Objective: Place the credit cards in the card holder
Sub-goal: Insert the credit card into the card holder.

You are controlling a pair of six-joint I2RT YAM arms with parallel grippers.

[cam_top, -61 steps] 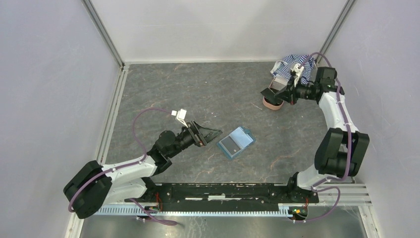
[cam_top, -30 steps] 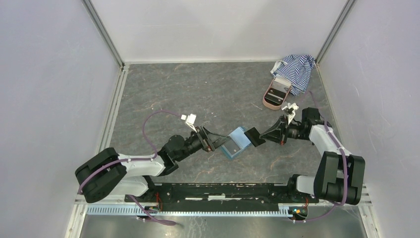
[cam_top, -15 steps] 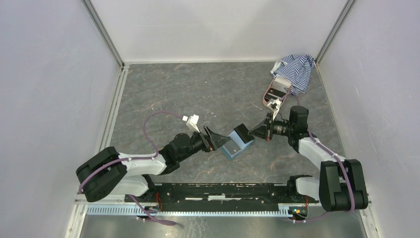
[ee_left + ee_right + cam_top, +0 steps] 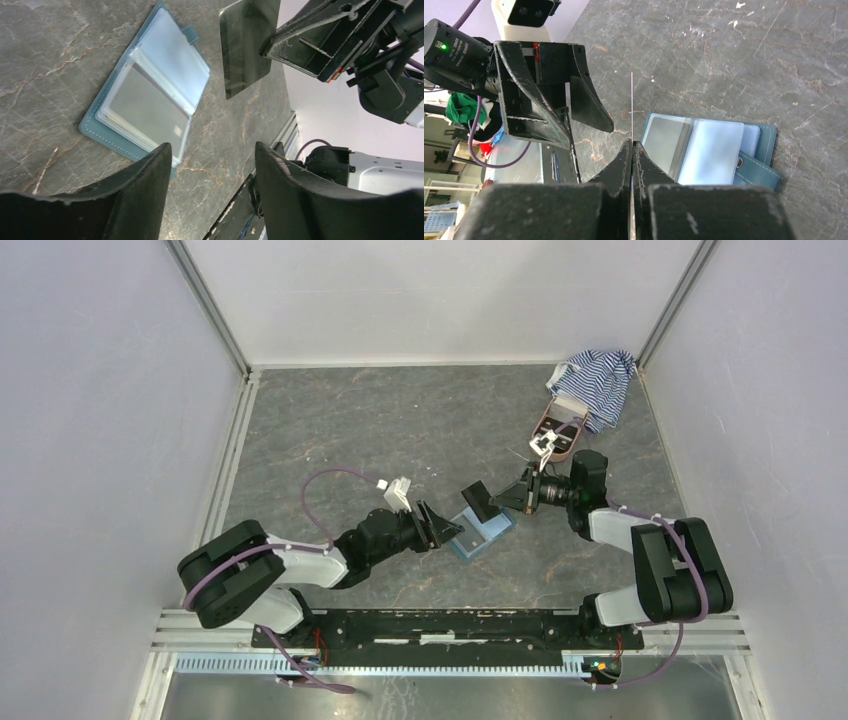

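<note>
- Over the middle of the grey marbled table (image 4: pixel 380 420), seen from above, the small teal-blue folding card holder (image 4: pixel 484 534) lies open and flat. The right gripper (image 4: pixel 500 501) hangs just above it, pinching a dark grey rectangular plastic card (image 4: pixel 477 502), presumably to line it up with a sleeve. The left gripper (image 4: pixel 448 530) sits at the holder's near-left edge, probably to steady it.
- Left wrist view: the left fingers (image 4: pixel 135 195) stand apart with nothing between them. The holder lies just ahead with its clear sleeves up, and the card hangs tilted above its far end.
- Right wrist view: the right fingers (image 4: pixel 616 170) are clamped on the card, seen edge-on, above the holder's left sleeve.
- Two seconds earlier the right gripper was away at the pink oval case (image 4: pixel 555 432) by the blue-white striped cloth (image 4: pixel 598 375). It has since carried the card over, and the left gripper has crept up to the holder.
</note>
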